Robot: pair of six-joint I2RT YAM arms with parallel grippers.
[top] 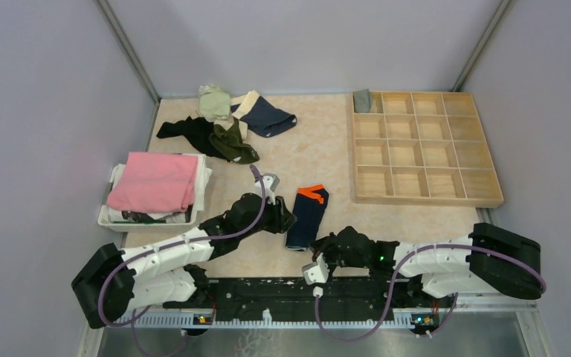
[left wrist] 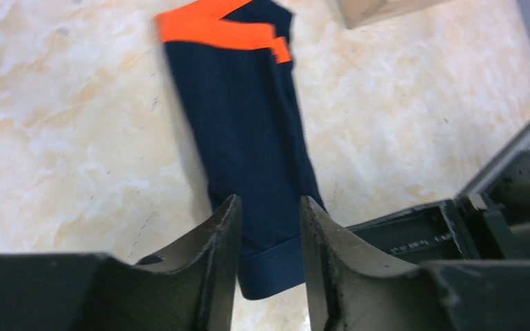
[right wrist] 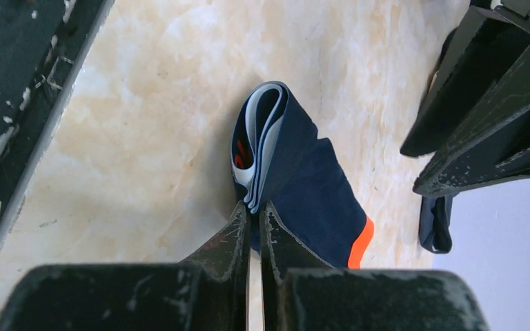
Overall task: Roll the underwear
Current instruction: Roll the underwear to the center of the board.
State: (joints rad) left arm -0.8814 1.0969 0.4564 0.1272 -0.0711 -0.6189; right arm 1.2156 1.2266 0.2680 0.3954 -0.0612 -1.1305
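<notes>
The navy underwear point(top: 307, 216) with orange stripes point(left wrist: 215, 31) lies folded into a long strip in the middle of the table. My left gripper point(left wrist: 270, 201) hovers open beside the strip's left edge, about halfway along it. In the top view the left gripper point(top: 286, 218) is at the strip's left edge. My right gripper point(right wrist: 256, 207) is shut, its tips pinching the layered near edge of the underwear point(right wrist: 297, 172), which curls up off the table. The top view shows the right gripper point(top: 323, 242) at the strip's near end.
More underwear lies heaped at the back left: black point(top: 186, 130), olive green point(top: 236, 146), navy with a beige waistband point(top: 266, 116). A wooden compartment tray point(top: 424, 195) stands at the right with a grey piece point(top: 362, 100) in its corner cell. A white basket point(top: 111, 216) holds a pink cloth point(top: 154, 181).
</notes>
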